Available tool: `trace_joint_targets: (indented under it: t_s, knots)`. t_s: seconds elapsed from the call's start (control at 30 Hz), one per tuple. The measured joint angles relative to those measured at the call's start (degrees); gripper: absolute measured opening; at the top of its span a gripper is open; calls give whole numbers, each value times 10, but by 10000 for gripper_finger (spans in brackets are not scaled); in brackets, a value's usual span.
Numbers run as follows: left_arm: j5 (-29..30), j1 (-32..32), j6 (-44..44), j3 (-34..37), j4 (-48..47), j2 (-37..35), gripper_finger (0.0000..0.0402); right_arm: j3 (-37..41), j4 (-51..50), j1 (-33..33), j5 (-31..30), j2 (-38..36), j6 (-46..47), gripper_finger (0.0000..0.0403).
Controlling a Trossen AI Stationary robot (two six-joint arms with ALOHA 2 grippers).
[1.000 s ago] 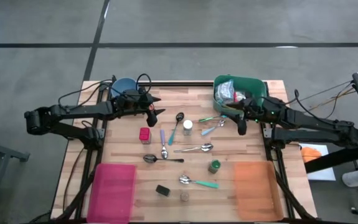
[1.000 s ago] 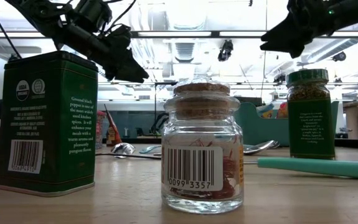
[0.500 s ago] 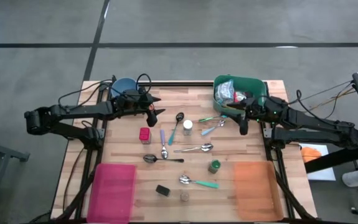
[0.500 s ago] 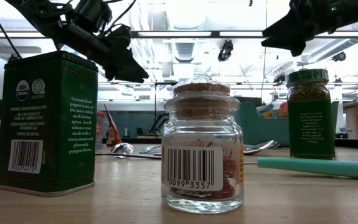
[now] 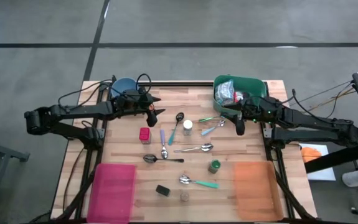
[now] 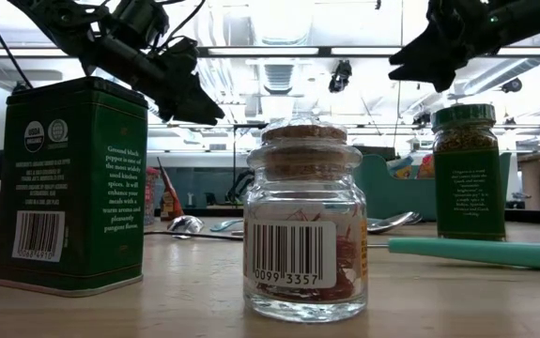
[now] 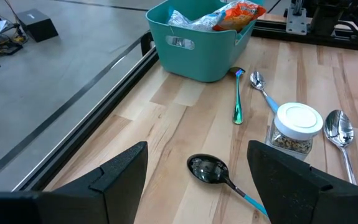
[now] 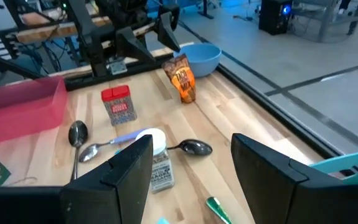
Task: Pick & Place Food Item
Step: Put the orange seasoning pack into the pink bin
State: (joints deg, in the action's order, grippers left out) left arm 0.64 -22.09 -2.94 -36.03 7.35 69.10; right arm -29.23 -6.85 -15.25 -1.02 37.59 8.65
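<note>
A teal bin (image 5: 253, 84) at the table's far right holds several food packets (image 7: 228, 12). An orange snack packet (image 8: 182, 78) stands upright on the table beside the blue bowl (image 8: 200, 57) at the far left. My left gripper (image 5: 157, 107) hangs open above the table just right of the bowl, with nothing between its fingers (image 7: 122, 177). My right gripper (image 5: 238, 122) hangs open in the air at the bin's near left corner, also with nothing in it (image 8: 191, 180). In the low view both grippers (image 6: 194, 103) (image 6: 415, 66) are well above the table.
Several spoons (image 5: 194, 149) lie across the table's middle, with a white-lidded jar (image 5: 187, 126), a red tin (image 5: 144, 134), a green-lidded jar (image 5: 214, 165), a dark green tin (image 5: 162, 190) and a cork-topped jar (image 5: 184, 196). A pink tray (image 5: 112, 190) and an orange tray (image 5: 256, 186) lie at the near edge.
</note>
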Motion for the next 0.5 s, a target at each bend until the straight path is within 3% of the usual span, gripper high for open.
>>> trace_joint_targets:
  t_s: [0.5]
  knots:
    - [0, 0, 0, 0, 0, 0, 276, -24, 5, 38, 26, 82, 26, 214]
